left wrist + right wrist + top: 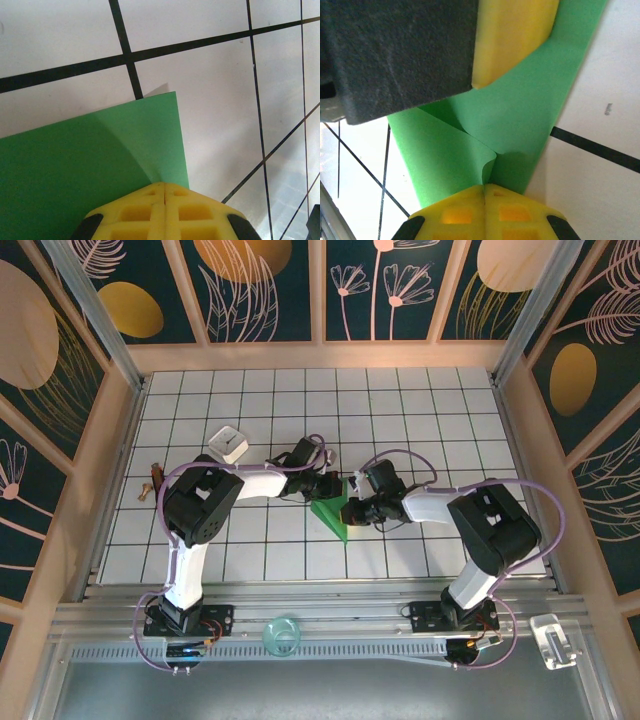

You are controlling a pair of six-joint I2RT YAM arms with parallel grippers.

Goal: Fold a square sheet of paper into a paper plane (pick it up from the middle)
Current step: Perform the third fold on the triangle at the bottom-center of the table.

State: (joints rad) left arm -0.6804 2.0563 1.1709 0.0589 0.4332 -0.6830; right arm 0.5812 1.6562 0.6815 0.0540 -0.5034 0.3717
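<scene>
On the tiled worktop (400,410), just six o'clock of centre, the partly folded square sheet of paper (331,512) sits tented, with the left hand (165,192) clenched on its eleven-o'clock edge and the right hand (485,187) on its three-o'clock edge, likely steadying a crease.

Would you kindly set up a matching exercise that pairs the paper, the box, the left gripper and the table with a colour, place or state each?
Things:
1. paper
2. box
3. left gripper
4. table

Descriptions:
a. white with black grid lines
b. shut on a green edge
c. small, white, lying free on the tiles
d. bright green, creased, held mid-table

Pairs: 1-d, 2-c, 3-b, 4-a
</scene>
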